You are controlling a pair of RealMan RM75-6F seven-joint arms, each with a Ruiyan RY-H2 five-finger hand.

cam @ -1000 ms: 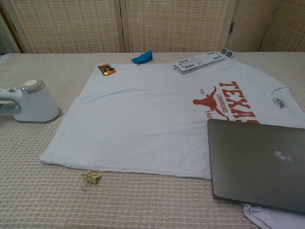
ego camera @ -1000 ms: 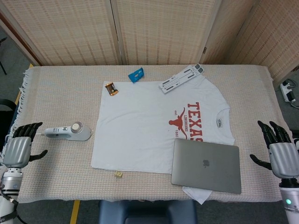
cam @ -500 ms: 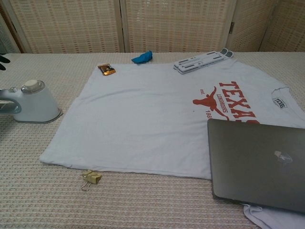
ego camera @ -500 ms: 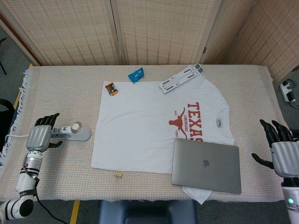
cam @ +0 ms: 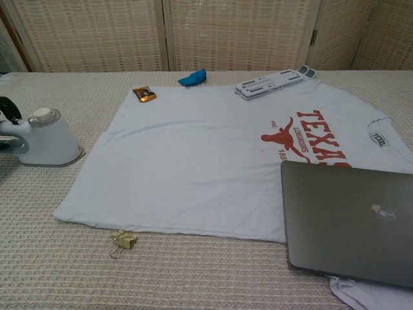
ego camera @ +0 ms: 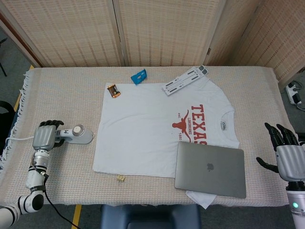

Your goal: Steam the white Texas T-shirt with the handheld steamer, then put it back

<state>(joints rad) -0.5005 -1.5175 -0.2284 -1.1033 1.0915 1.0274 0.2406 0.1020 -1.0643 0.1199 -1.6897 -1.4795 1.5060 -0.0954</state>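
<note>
Left robot hand (ego camera: 46, 136) curled round the handheld steamer (ego camera: 75, 135) handle — seemingly gripping — left of the T-shirt (ego camera: 157, 133); right robot hand (ego camera: 288, 157) wide, holding nothing.

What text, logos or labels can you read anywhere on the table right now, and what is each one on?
"TEXAS": red letters on the white T-shirt, partly hidden by the laptop.
"LONGHORNS": smaller red line under it, barely legible.
"TEXAS": neck label of the shirt, small.
"est." and the year digits: too small to read fully.
Apple logo, no words: on the laptop lid.
Steamer, orange packet, blue item: markings too blurred.
</note>
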